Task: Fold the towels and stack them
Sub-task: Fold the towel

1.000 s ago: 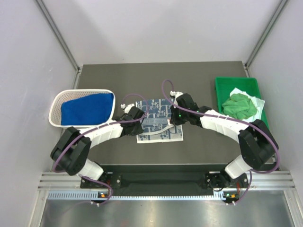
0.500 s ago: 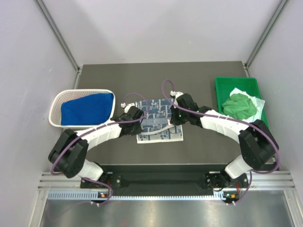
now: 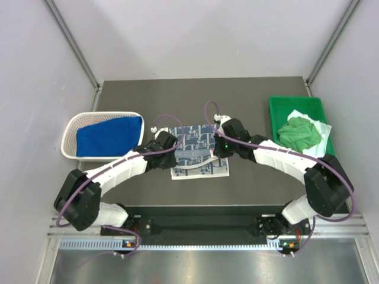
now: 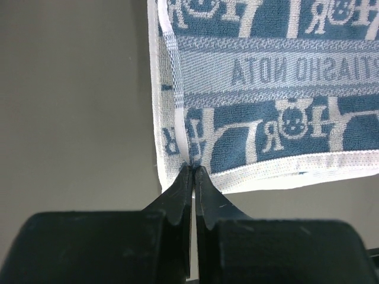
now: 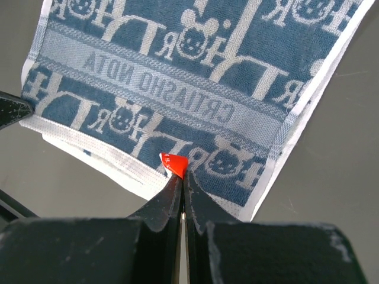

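A white towel with blue-grey print [image 3: 198, 151] lies in the middle of the dark table, its near part lifted and folded over. My left gripper [image 3: 176, 155] is shut on the towel's left corner [image 4: 190, 163]. My right gripper [image 3: 214, 149] is shut on the towel's edge at a small red tag [image 5: 174, 163]. The printed towel fills the upper part of both wrist views [image 4: 266, 89] [image 5: 189, 77]. A royal blue towel [image 3: 109, 135] lies in the white mesh basket [image 3: 74, 126] at the left. A bright green towel [image 3: 301, 131] lies crumpled on white cloth in the green tray [image 3: 278, 112] at the right.
The dark table [image 3: 195, 94] has grey walls at the back and sides. The arm bases stand on a metal rail [image 3: 201, 228] at the near edge. Purple cables run along both arms.
Both grippers have lifted the towel's near part a little; the left arm has stretched out further. The basket and tray have not moved.
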Action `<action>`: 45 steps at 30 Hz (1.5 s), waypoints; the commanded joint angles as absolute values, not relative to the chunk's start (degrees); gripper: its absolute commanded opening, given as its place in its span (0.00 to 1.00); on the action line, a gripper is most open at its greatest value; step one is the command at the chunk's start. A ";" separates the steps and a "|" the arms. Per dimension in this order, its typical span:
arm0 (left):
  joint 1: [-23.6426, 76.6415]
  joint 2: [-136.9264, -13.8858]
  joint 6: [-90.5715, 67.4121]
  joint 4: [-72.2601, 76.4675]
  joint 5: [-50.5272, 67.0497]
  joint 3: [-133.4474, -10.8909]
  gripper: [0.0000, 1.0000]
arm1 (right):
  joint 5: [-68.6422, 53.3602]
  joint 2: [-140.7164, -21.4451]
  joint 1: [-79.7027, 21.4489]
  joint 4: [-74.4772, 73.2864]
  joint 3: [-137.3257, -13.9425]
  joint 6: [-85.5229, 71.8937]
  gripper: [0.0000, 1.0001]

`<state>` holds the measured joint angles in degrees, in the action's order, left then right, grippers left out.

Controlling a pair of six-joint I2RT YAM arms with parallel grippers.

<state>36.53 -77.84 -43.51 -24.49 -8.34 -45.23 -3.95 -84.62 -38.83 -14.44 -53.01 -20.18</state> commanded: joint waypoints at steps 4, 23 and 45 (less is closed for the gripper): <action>36.47 -74.53 -42.71 -26.19 -6.68 -46.32 0.00 | -2.29 -80.78 -40.87 -14.15 -51.59 -20.57 0.00; 37.35 -72.51 -42.80 -26.19 -4.57 -41.75 0.00 | -0.97 -78.31 -42.98 -11.87 -45.53 -23.38 0.00; 37.27 -74.10 -40.35 -23.71 -1.31 -39.81 0.24 | 1.31 -80.43 -43.95 -9.49 -42.10 -24.96 0.22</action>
<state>37.19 -76.23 -42.46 -23.00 -1.19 -37.15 -0.71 -81.67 -43.09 -10.37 -41.12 -25.12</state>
